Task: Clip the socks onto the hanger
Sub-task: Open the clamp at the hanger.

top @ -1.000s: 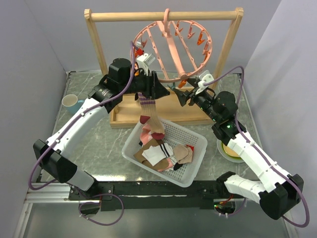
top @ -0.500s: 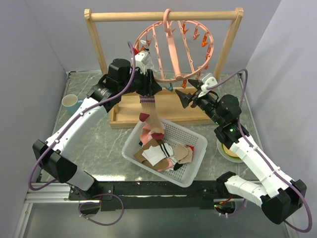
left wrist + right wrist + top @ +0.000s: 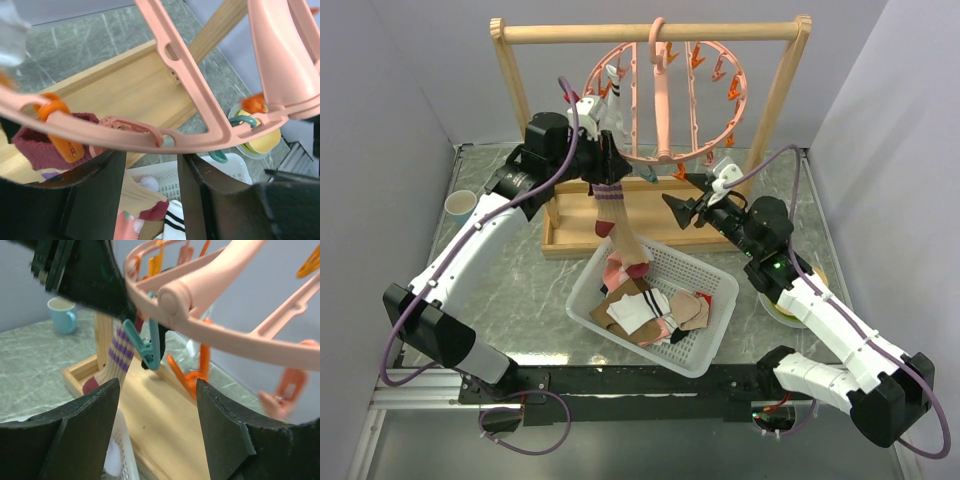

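The salmon-pink ring hanger [image 3: 661, 110] is hanging by its hook from the wooden rack [image 3: 650, 33], and the left tool [image 3: 151, 169] is reaching up against its lower-left rim. A cream, purple-striped sock [image 3: 610, 205] is dangling from that spot toward the white mesh basket [image 3: 715, 345], its cuff sitting right at an orange clip [image 3: 59, 135] on the ring. The left fingers are showing a gap, and I cannot tell whether they're pinching the sock. The right tool [image 3: 678, 208] is hovering just under the ring near a teal clip [image 3: 142, 347], fingers apart, gripping nothing. More socks [image 3: 635, 310] are lying heaped in the basket on the tabletop [image 3: 520, 290].
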`<state>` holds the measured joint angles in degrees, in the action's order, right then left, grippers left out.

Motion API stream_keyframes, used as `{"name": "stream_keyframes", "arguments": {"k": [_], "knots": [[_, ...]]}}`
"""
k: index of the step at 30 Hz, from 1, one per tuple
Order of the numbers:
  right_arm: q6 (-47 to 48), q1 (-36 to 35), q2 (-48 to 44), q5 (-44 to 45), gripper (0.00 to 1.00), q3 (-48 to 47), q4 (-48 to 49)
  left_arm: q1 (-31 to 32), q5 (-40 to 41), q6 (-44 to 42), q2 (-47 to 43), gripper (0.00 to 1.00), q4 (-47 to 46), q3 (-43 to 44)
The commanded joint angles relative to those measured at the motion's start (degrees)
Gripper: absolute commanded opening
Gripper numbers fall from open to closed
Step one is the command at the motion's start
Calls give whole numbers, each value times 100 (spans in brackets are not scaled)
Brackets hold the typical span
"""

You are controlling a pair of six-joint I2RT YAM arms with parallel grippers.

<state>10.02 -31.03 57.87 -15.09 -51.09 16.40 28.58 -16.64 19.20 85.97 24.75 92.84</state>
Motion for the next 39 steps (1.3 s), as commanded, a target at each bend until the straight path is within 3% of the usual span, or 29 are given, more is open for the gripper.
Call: {"name": "stream_keyframes", "arguments": {"k": [1,18,26,35,39], "knots": [[105,-97,14,427,69,143,442,-378,109,206,-169,50,-173,331],[79,-316,-346,516,70,223,469,-766,-128,189,534,50,-313,1070],[237,-387,-443,499,69,90,153,-801,-234,163,464,49,-348,894],[97,-387,5,68,69,249,539,-819,-278,180,411,49,-340,938],[9,-378,364,-572,68,65,645,-819,-260,163,403,49,-322,956]]}}
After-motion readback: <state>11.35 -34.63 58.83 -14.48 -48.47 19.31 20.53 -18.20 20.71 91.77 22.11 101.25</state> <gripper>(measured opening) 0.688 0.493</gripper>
